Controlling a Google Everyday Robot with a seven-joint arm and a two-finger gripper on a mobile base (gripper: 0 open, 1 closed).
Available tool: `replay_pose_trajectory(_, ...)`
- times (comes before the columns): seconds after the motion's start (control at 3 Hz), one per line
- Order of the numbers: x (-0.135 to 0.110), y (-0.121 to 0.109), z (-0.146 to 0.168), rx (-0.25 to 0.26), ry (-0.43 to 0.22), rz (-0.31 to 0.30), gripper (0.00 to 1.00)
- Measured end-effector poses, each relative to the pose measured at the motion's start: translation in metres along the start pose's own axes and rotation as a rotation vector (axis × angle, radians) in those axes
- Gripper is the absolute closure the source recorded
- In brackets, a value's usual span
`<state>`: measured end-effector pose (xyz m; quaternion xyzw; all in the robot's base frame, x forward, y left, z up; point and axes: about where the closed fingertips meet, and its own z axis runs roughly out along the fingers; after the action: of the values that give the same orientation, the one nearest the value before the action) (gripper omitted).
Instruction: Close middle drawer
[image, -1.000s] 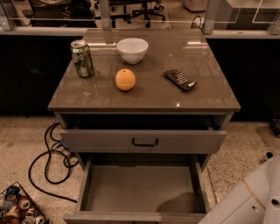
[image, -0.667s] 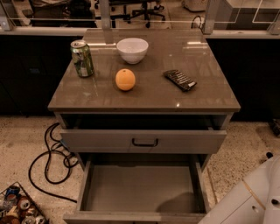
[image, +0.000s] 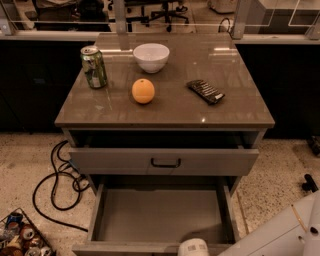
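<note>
middle drawer (image: 160, 212) out, empty: expect a light, rigid slide. you push its flat front, centred. gripper (image: 193, 248) at that front; opening: cannot tell.

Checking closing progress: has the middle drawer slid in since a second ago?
No. The middle drawer sits equally far out from the cabinet top; its front stays at the bottom edge, where the gripper now shows.
</note>
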<state>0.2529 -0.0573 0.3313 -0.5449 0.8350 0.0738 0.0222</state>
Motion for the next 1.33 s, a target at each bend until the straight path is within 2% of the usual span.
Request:
replay_pose_trajectory(0.33,-0.008,-0.038,0.009,0.037,-0.042,0.021,1.00)
replay_pose_trajectory(0.67,-0.009,-0.046,0.009,0.051,-0.042,0.030,1.00)
replay_pose_trajectory(1.0,-0.012,-0.073,0.007,0.104,-0.040,0.061,1.00)
replay_pose_trajectory(1.33,-0.007,-0.123,-0.004,0.204,-0.031,0.151,1.00)
